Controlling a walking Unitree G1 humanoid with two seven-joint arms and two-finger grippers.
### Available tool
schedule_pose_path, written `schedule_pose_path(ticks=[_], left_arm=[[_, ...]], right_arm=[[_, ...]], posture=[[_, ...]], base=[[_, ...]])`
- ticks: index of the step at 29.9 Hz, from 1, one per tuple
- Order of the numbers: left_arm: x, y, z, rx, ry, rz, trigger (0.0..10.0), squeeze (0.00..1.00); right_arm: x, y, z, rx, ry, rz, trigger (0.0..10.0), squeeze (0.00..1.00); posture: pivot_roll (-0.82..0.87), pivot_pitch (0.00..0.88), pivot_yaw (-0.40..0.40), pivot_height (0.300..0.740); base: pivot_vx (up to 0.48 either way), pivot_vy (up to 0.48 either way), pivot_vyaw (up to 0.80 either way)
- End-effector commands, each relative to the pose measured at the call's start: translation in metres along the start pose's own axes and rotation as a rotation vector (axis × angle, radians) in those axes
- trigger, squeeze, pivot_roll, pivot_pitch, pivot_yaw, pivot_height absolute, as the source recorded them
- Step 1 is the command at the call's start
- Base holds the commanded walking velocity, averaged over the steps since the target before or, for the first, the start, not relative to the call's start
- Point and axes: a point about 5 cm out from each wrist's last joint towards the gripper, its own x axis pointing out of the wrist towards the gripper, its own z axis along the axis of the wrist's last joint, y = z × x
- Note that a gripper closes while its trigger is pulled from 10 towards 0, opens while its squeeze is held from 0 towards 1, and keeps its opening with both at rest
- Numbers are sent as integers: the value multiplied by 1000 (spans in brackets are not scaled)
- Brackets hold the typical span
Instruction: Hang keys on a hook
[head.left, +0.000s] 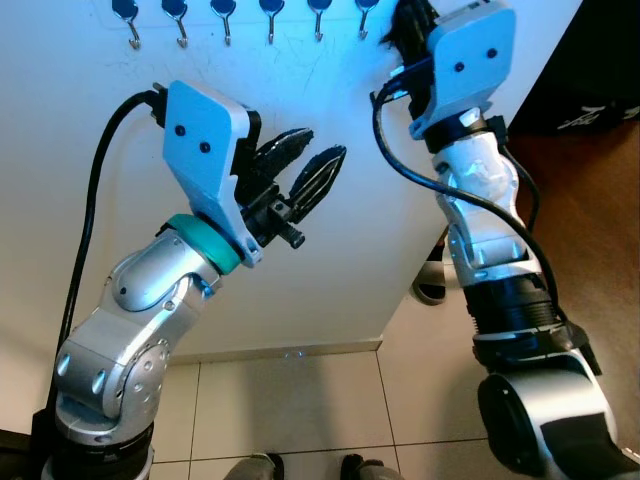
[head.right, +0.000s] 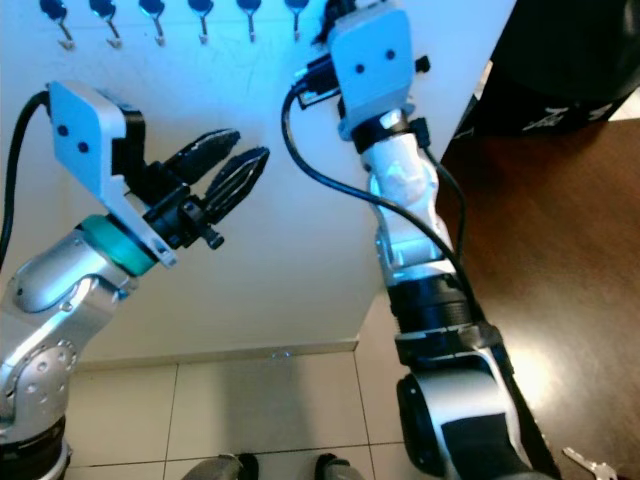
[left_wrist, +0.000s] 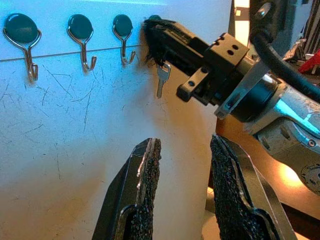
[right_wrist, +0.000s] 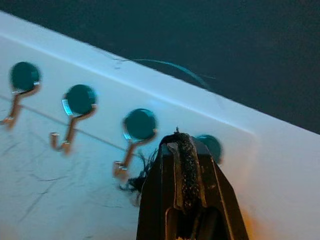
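A row of blue-capped metal hooks (head.left: 226, 28) runs along the top of a white wall. My right gripper (left_wrist: 150, 35) is raised to the rightmost hook (right_wrist: 212, 145), fingers pressed together. A small silver key (left_wrist: 161, 80) dangles just below its fingertips, flat against the wall. Whether the key's ring sits on the hook is hidden by the fingers. My left gripper (head.left: 320, 145) is held up in front of the wall, lower and to the left, open with nothing between its fingers.
A dark brown wooden surface (head.right: 560, 250) lies to the right of the wall's edge, with another silver key (head.right: 590, 465) near its front. Pale floor tiles (head.left: 300, 410) lie below the wall. The other hooks (left_wrist: 85, 42) carry nothing.
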Motion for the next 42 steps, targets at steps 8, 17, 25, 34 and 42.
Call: schedule_pose_path(ticks=[8,17,25,34,42], left_arm=[[-2,-2,2,5,1,-8,10000,0],[-2,-3,1,3,5,-8,10000,0],[-2,-3,1,2,5,-7,10000,0],[-2,-4,-1,-10,10,-13,10000,0],[-3,-4,-3,-16,18,-13,10000,0]], right_arm=[[-1,13,-5,8,15,54,10000,0],[-8,12,-8,32,26,36,10000,1000],[-23,9,-6,141,12,1,10000,0],[-63,15,-14,232,84,77,10000,0],[-93,18,-28,229,185,64,10000,0]], posture=[[155,98,106,740],[154,102,107,740],[149,107,108,740],[121,117,113,740],[119,124,109,740]], base=[[0,0,0],[0,0,0],[0,0,0],[0,0,0],[0,0,0]])
